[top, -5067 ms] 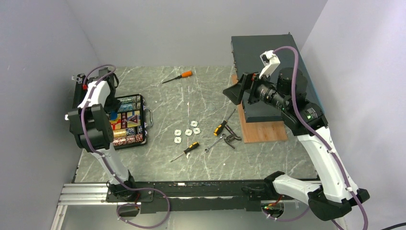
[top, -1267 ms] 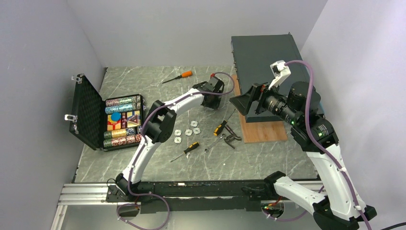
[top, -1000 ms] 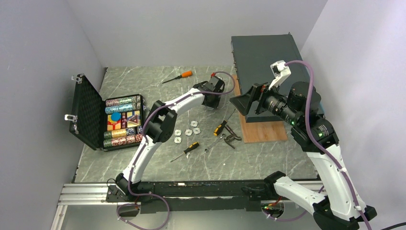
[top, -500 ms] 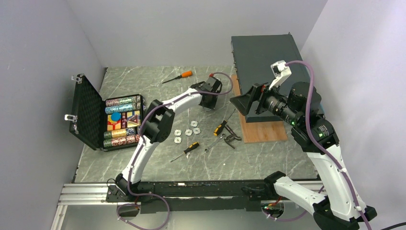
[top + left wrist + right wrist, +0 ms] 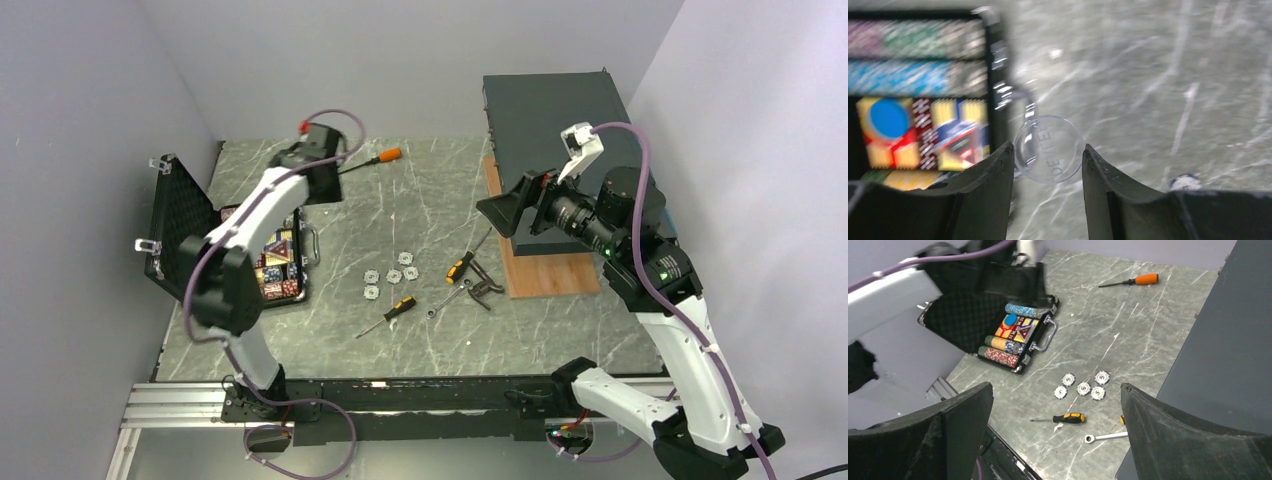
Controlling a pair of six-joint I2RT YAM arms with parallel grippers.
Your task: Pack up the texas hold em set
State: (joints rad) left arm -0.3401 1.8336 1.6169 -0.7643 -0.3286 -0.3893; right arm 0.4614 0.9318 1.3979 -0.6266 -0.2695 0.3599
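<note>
Carry step: my left claw [image 5: 1048, 162] pinches the clear disc [image 5: 1049, 145] just right of the open case [image 5: 923, 85], upper left in wrist view; next, move over the case and release; right claw [image 5: 1055, 390] spread wide, idle; chips [image 5: 390, 273] loose mid-worktop [image 5: 560, 330].

**Veined grey desk, bright chips**

The desk [image 5: 420, 200] is grey-green stone with white veins. The black case [image 5: 185, 225] has a dimpled foam lid. Its chip rows [image 5: 913, 79] are pink-green, blue, yellow and red. The dealer disc [image 5: 1049, 148] is clear with pale lettering. The loose chips [image 5: 1083, 388] are white with dark-spotted edges. One screwdriver [image 5: 388, 154] has an orange handle.
</note>
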